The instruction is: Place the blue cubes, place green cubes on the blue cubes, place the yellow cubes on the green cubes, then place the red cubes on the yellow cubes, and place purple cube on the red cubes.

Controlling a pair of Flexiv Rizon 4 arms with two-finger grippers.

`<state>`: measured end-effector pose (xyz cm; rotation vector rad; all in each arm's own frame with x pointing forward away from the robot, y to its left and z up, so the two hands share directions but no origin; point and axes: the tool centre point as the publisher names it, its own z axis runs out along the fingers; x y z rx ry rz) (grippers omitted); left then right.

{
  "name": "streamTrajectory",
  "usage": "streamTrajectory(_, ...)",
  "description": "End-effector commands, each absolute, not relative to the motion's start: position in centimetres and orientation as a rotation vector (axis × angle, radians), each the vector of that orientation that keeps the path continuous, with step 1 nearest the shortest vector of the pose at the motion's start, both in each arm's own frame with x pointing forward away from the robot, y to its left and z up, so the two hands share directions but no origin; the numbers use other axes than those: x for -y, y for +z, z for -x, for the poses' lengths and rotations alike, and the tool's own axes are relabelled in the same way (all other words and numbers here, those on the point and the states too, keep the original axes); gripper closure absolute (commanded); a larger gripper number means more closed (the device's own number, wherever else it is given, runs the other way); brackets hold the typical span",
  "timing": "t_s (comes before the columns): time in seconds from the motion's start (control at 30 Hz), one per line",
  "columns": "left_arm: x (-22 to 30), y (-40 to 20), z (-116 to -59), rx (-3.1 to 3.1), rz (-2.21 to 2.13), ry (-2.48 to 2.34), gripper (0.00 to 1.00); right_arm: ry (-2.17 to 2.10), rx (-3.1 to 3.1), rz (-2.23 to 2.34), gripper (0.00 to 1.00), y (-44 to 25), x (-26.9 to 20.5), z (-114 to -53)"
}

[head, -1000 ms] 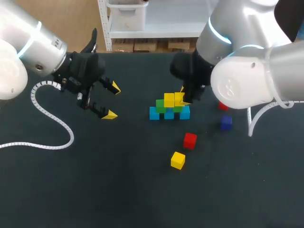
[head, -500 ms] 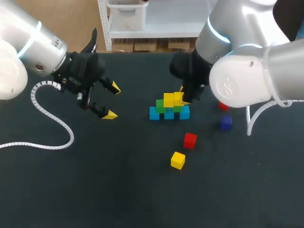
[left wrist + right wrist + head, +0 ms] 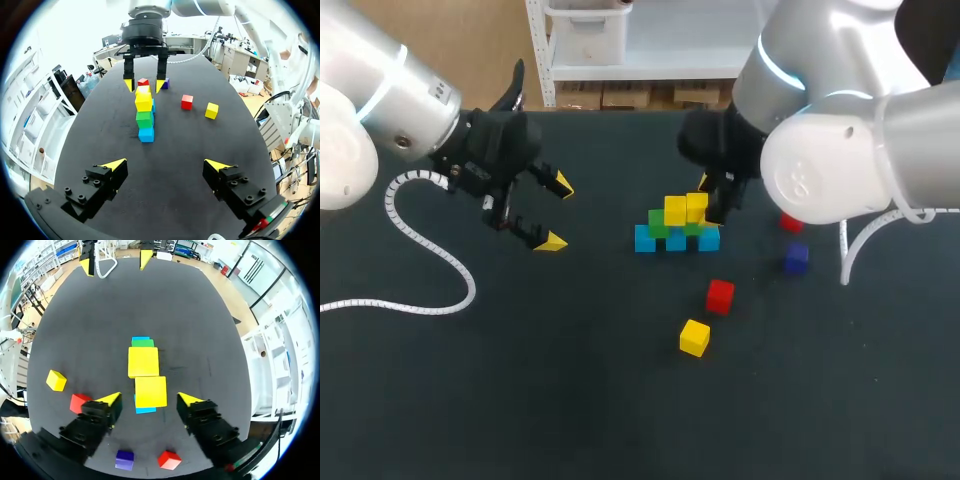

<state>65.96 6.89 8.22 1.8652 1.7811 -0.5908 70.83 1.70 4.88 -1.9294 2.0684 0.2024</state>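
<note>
A small pyramid stands mid-table: blue cubes (image 3: 676, 241) in a row, green cubes (image 3: 658, 222) on them, two yellow cubes (image 3: 676, 210) on top. My right gripper (image 3: 709, 203) straddles the right-hand yellow cube (image 3: 150, 391); its fingers are open, with a gap on each side of the cube. Loose on the table lie a red cube (image 3: 720, 296), a yellow cube (image 3: 694, 337), a second red cube (image 3: 789, 222) and a purple cube (image 3: 796, 258). My left gripper (image 3: 558, 212) hovers open and empty left of the pyramid (image 3: 144, 110).
A white coiled cable (image 3: 430, 250) from the left arm lies on the dark table at the left. The right arm's bulk hangs over the table's right rear, above the second red cube and the purple cube.
The right gripper's fingers have spread apart and let go of the right-hand yellow cube, which stays on the pyramid. The left arm has not moved.
</note>
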Motion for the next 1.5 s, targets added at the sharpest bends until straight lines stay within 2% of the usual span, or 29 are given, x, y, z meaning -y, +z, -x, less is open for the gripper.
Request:
streamTrajectory(0.03, -7.0, 8.2, -66.0, -1.777, -1.867, -0.592, 0.0, 0.215, -2.067, 1.921, 0.0, 5.1, -1.5, -70.8)
streamTrajectory(0.43, -7.0, 8.2, -66.0, -1.777, -1.867, -0.592, 0.0, 0.456, -2.009, 1.797, 0.0, 7.5, 1.1, -69.2)
streamTrajectory(1.1, -7.0, 8.2, -66.0, -1.777, -1.867, -0.592, 0.0, 0.787, -1.772, 1.47, 0.0, 8.4, 12.0, -63.6)
streamTrajectory(1.5, -7.0, 8.2, -66.0, -1.777, -1.867, -0.592, 0.0, 0.859, -1.698, 1.48, 0.0, 7.9, 14.0, -63.1)
